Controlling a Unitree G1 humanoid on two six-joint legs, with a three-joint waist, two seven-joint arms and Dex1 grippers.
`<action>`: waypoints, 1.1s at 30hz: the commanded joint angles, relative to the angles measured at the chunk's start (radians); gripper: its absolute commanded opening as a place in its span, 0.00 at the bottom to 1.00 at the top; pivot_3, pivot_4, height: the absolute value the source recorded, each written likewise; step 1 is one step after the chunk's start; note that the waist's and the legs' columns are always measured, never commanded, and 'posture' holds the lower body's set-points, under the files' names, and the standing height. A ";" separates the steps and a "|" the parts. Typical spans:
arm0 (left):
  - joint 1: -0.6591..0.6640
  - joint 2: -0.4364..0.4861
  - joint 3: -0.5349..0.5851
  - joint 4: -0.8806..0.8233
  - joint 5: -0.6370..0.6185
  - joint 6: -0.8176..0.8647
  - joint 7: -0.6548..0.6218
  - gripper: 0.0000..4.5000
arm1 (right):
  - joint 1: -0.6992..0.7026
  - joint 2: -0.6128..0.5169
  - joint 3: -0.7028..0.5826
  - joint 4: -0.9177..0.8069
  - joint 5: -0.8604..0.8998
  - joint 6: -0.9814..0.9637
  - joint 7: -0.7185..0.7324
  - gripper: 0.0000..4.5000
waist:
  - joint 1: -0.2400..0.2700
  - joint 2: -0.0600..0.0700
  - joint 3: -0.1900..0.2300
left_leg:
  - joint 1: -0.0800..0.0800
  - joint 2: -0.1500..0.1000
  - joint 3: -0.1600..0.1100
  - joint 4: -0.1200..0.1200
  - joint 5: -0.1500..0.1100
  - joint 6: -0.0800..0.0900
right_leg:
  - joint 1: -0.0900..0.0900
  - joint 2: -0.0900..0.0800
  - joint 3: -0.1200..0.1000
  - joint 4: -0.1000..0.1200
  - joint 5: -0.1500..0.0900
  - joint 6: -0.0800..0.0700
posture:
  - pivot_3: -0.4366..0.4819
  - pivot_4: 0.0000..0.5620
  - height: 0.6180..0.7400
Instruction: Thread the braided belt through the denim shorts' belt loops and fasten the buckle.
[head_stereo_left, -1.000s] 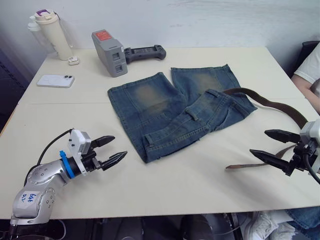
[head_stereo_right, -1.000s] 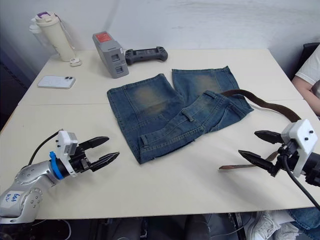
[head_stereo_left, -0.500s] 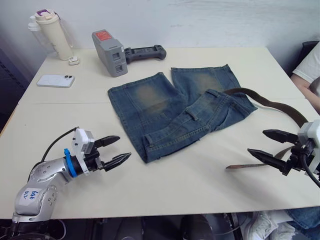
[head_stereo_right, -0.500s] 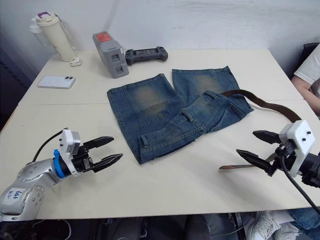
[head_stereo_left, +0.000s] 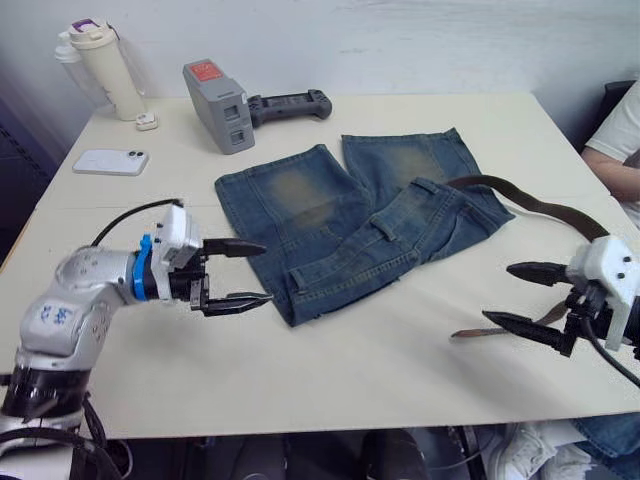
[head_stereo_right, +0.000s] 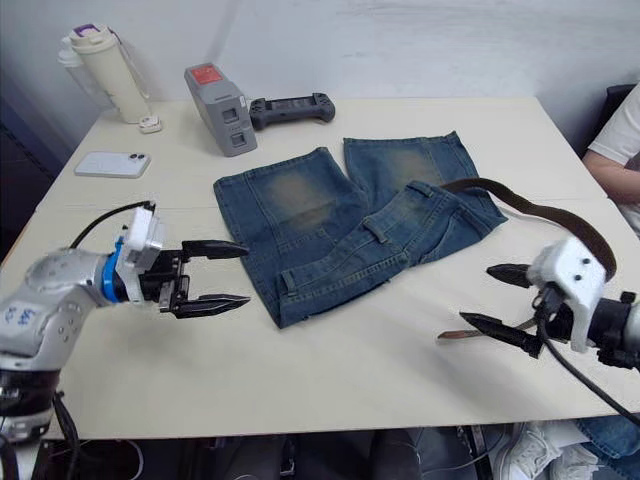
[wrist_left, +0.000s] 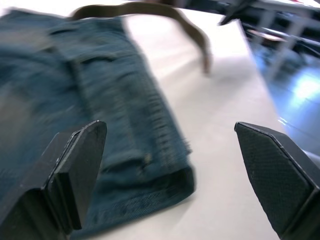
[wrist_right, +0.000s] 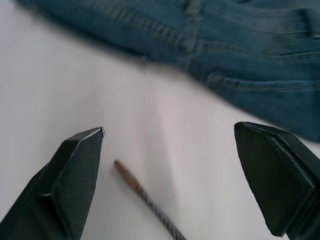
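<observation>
The denim shorts (head_stereo_left: 340, 215) lie partly folded in the middle of the table, with a belt loop (head_stereo_left: 387, 229) showing on the waistband. The braided belt (head_stereo_left: 540, 205) runs from the shorts' right edge toward the table's right side and curves back behind my right gripper; its thin end (head_stereo_left: 470, 332) rests on the table. The buckle is hidden. My left gripper (head_stereo_left: 262, 273) is open just left of the shorts' near corner (wrist_left: 150, 175), holding nothing. My right gripper (head_stereo_left: 500, 293) is open above the belt's end (wrist_right: 145, 195), apart from it.
A cream tumbler (head_stereo_left: 105, 70), a white phone (head_stereo_left: 110, 161), a grey box (head_stereo_left: 218, 105) and a black controller (head_stereo_left: 290, 103) sit along the far left of the table. A person's arm (head_stereo_left: 615, 165) shows at the right edge.
My left gripper has risen and moved right, up to the shorts' near edge. My right gripper has shifted slightly left toward the belt's end. Both stay open.
</observation>
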 joint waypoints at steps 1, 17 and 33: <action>-0.158 -0.046 -0.092 0.066 0.061 -0.025 -0.042 1.00 | -0.117 -0.015 0.016 -0.121 0.117 0.088 -0.055 0.98 | -0.001 -0.001 0.000 | 0.000 0.000 0.000 0.000 0.000 0.000 | 0.000 0.000 0.000 0.000 0.000 0.000 | 0.48 0.27 0.27; -0.296 -0.138 -0.171 0.036 0.100 0.141 0.049 1.00 | 0.101 -0.078 -0.053 0.177 -0.201 -0.121 0.155 0.98 | -0.001 -0.004 0.002 | 0.000 -0.001 0.000 0.001 0.001 0.002 | 0.002 0.000 0.001 -0.001 0.001 0.002 | 0.48 0.27 0.27; -0.216 -0.154 -0.095 -0.033 0.071 0.213 0.186 1.00 | -0.246 -0.028 0.402 0.588 -0.390 -0.393 0.210 0.69 | -0.004 -0.003 0.002 | -0.001 -0.002 0.000 0.003 0.001 0.001 | 0.000 -0.001 0.001 0.001 0.001 0.002 | 0.48 0.27 0.27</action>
